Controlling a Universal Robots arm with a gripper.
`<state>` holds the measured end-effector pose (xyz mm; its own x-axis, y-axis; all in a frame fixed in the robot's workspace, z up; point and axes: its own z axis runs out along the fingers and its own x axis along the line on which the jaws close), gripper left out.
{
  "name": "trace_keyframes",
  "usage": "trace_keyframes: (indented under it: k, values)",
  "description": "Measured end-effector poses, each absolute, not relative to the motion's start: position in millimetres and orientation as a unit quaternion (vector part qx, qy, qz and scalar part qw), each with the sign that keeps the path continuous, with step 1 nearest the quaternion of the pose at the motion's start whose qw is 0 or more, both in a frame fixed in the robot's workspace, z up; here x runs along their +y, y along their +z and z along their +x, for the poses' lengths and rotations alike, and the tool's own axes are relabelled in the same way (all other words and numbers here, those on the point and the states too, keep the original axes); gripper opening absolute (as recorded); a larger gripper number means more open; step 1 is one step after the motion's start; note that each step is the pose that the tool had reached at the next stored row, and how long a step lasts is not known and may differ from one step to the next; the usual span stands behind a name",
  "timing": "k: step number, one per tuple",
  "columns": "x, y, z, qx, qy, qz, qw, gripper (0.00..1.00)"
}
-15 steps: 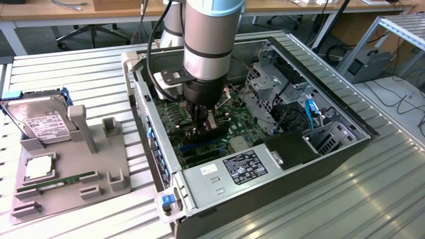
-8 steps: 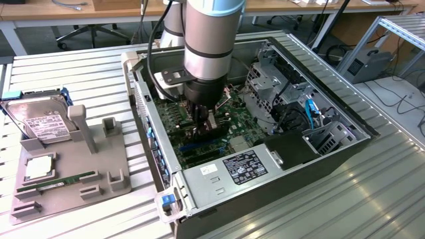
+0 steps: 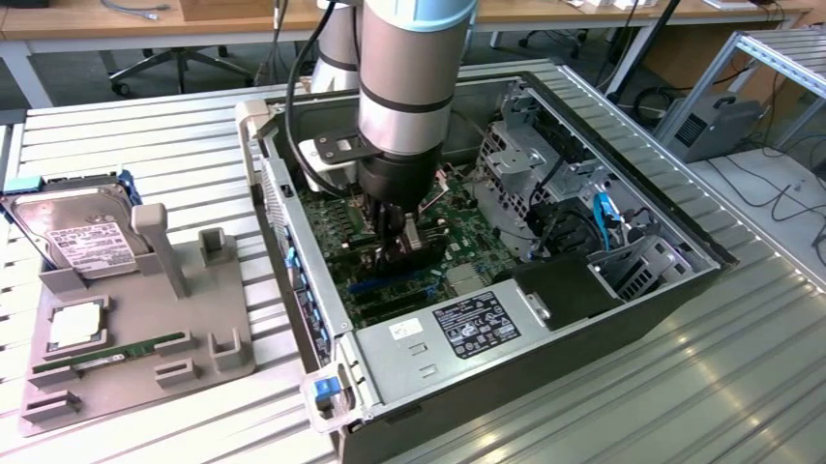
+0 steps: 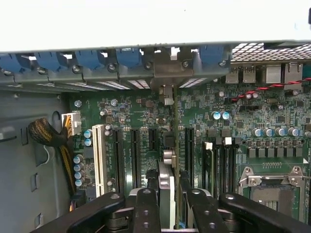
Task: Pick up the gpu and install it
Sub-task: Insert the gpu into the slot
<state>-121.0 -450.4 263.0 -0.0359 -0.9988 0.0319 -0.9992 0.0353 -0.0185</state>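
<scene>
gpu (image 4: 168, 194) is held edge-on in the gripper (image 4: 167, 206), jaws closed on its two flat faces, card standing upright over the motherboard (image 4: 204, 116). In the wrist view the card runs straight away from the jaws toward the rear bracket openings, sitting between the black expansion slots (image 4: 136, 155), with its metal end bracket (image 4: 167, 92) up at the case's back wall. Can't tell whether the edge connector is seated or only resting on the slot.

In the exterior view the gripper (image 3: 398, 253) is deep inside the open pc case (image 3: 543, 319), the arm coming down vertically from above.

Handling, my read: light, stiff, thin board, but fragile. Components and solder joints on the faces, so squeeze only as hard as needed. A grip on the upper edge near mid-length, as here, looks sensible: it keeps the connector edge free and the push in line with the slot. Any tilt risks binding or bending pins.

Outside the case, on the table (image 3: 168, 135): grey fixture tray (image 3: 142, 329) with a RAM stick (image 3: 110, 356), and a hard drive (image 3: 80, 237) leaning beside it.
</scene>
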Motion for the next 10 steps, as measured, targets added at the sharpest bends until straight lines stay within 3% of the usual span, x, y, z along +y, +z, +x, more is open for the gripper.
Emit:
trace_keyframes:
  k: [10]
  values:
    - [-450.3,264.2,-121.0,-0.723,0.018,0.691,0.005,0.27]
